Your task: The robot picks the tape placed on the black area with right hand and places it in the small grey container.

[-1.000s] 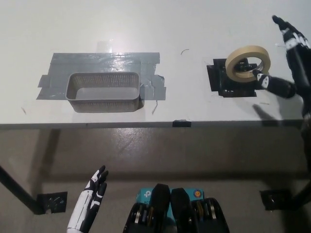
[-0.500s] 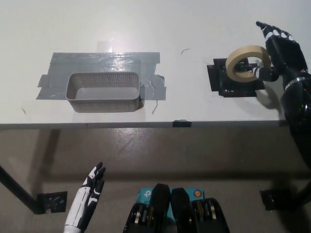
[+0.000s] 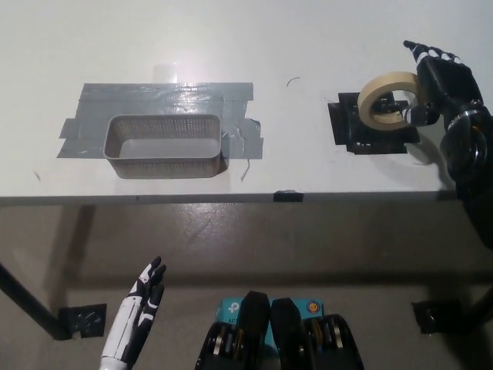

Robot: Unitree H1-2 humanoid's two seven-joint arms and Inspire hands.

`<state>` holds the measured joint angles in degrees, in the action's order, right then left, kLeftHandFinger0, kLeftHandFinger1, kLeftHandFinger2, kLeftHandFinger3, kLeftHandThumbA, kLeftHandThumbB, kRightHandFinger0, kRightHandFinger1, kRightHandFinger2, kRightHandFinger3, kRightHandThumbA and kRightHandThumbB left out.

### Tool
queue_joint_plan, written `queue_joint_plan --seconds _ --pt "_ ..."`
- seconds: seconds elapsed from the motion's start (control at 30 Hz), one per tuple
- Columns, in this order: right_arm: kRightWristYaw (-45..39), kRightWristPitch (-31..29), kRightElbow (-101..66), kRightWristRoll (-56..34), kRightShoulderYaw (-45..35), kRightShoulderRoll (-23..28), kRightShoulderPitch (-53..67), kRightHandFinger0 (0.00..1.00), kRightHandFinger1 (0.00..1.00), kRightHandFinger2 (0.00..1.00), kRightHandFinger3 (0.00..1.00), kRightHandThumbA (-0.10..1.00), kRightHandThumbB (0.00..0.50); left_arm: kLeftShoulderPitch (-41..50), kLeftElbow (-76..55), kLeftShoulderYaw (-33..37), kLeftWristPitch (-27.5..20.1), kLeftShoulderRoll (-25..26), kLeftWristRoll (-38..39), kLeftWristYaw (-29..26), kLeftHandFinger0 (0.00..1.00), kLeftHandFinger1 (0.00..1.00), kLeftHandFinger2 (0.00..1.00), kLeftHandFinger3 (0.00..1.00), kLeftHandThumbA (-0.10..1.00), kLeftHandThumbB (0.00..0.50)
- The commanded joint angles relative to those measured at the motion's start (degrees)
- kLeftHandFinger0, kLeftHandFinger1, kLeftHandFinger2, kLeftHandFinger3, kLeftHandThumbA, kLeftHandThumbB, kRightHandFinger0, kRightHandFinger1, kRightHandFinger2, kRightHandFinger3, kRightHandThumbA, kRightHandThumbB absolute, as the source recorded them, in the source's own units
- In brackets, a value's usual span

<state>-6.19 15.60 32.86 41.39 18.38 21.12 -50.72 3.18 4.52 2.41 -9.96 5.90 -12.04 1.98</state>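
Compared with a second ago, the black right hand [image 3: 439, 81] is seen drawn in closer against the roll of tape [image 3: 388, 100], where before it was spread further out to the right of it. The tape itself is found in nearly the same spot, standing on edge over the black area [image 3: 350, 127] near the right end of the white table [image 3: 231, 38]. The right hand's fingers are open beside the right side of the roll, with one fingertip near its lower right rim, but the tape is not held by the hand; the roll still rests on the black area. The small grey container [image 3: 163, 145] is seen well apart to the left, set on a patch of grey tape strips [image 3: 166, 96], with nothing visible inside it. The white left hand [image 3: 142, 301] is held low at the lower left, below the table edge, its fingers straight and slightly apart, holding nothing.
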Motion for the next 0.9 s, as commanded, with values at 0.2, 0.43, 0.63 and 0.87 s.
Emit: queue_joint_plan --seconds 0.2,0.43,0.63,0.87 --pt "0.2 0.3 3.6 0.6 1.1 0.9 -8.0 1.0 1.0 1.0 1.0 0.74 0.473 -0.4 -2.0 0.1 -1.7 1.1 -0.4 -0.5 1.0 1.0 1.0 1.0 1.0 0.113" --pt "0.3 -0.3 9.3 0.4 2.9 0.3 -10.0 1.0 1.0 1.0 1.0 0.68 0.472 -0.6 -2.1 0.1 -2.1 1.1 -0.4 -0.7 1.0 1.0 1.0 1.0 1.0 0.116" --pt "0.2 -1.5 16.0 0.2 5.3 -0.4 -11.3 1.0 1.0 1.0 1.0 0.66 0.496 -0.8 -2.4 0.0 -1.9 1.3 -0.3 -0.6 1.0 1.0 1.0 1.0 1.0 0.126" --pt "-3.2 -3.5 22.9 -2.0 6.3 -1.4 -14.2 1.0 1.0 1.0 1.0 0.57 0.495 -1.6 -2.4 0.0 -2.0 1.5 -0.3 -0.6 1.0 1.0 1.0 1.0 1.0 0.121"
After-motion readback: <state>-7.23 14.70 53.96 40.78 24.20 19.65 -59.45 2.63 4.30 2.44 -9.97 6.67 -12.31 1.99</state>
